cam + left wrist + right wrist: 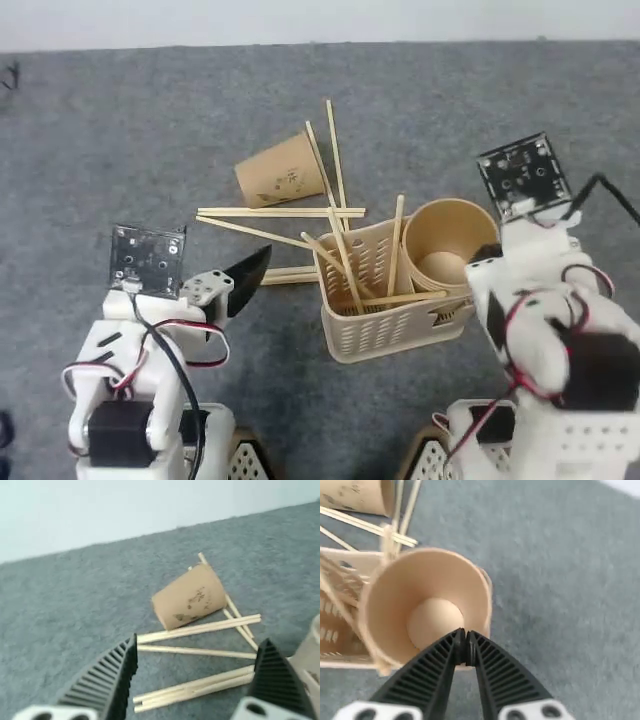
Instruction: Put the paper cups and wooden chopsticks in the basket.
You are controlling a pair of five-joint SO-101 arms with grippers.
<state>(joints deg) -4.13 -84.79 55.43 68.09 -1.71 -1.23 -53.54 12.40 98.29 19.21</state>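
High view: the basket (400, 325) sits on the grey carpet (120, 130) between the two arms. One paper cup (450, 240) stands mouth up in the end nearer the right arm. Several wooden chopsticks (345, 262) lean in the other end, their tips poking above the rim, and one lies across the top toward the cup.

A second paper cup (280, 170) lies on its side on the carpet beyond the basket, apart from it. A slanted pair of chopsticks (325, 160) runs just beside it toward the basket. A flat pair (280, 212) lies between that cup and the basket, with a single stick just below it. Another pair (290, 274) rests against the basket's wall on the left arm's side.

The left gripper (200, 645) hangs well above that last pair, fingers spread wide and holding nothing. The right gripper (465, 642) has its fingers pressed together, their tips at the near rim of the standing cup. Whether they touch it cannot be told.

From above, the right arm covers the basket's near corner and part of the cup's rim. In the left wrist view the basket is cut off at the edge, and the lying cup hides the middle of the slanted pair
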